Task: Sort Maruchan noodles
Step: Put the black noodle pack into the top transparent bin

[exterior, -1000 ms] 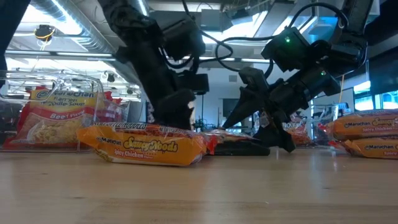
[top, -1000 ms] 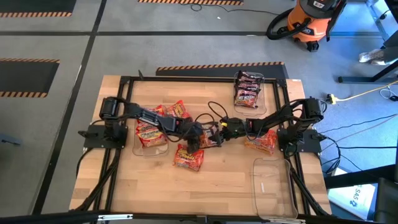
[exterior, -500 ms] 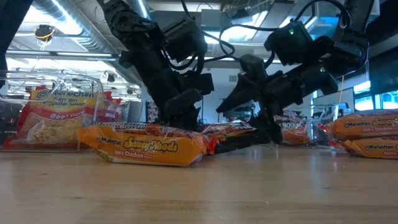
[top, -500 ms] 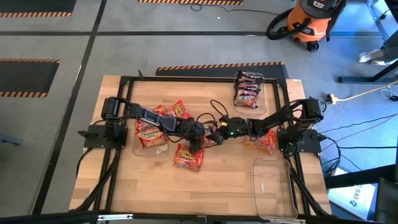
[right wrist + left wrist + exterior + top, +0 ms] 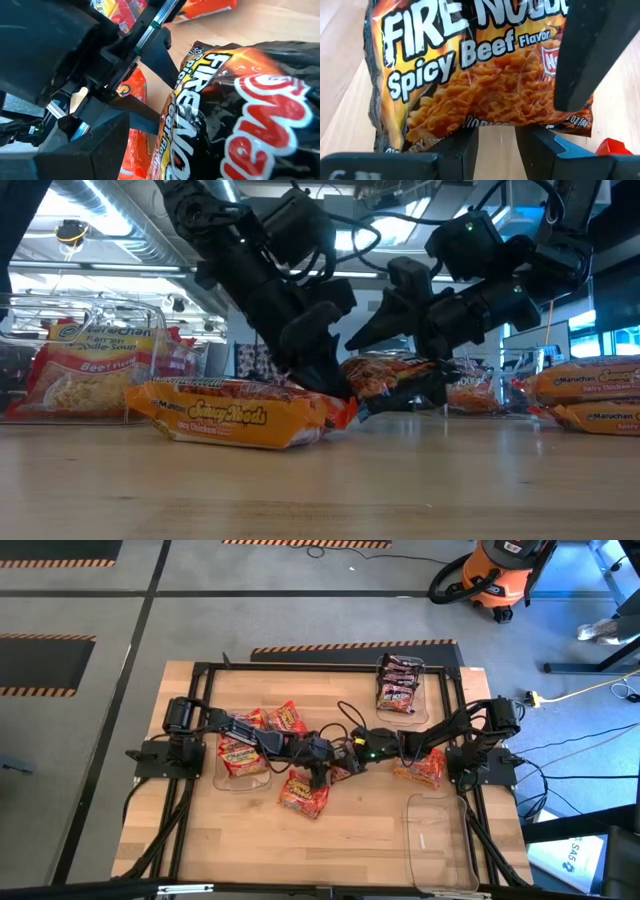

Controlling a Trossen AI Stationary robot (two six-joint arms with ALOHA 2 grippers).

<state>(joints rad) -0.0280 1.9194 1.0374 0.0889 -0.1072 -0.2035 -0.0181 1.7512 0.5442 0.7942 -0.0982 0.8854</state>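
High view – wooden table (image 5: 360, 850), grey floor (image 5: 80, 600), orange vacuum (image 5: 495, 575)

My left hand (image 5: 495, 145) has matt dark plastic fingers on a glossy, crinkly plastic Fire noodle packet (image 5: 480, 80); the tabletop (image 5: 360, 850) is smooth pale wood; the bin (image 5: 440, 830) is clear plastic.

You can't read the dark packet (image 5: 480, 85) whole (frame edges crop its label), and the arms hide it from overhead.
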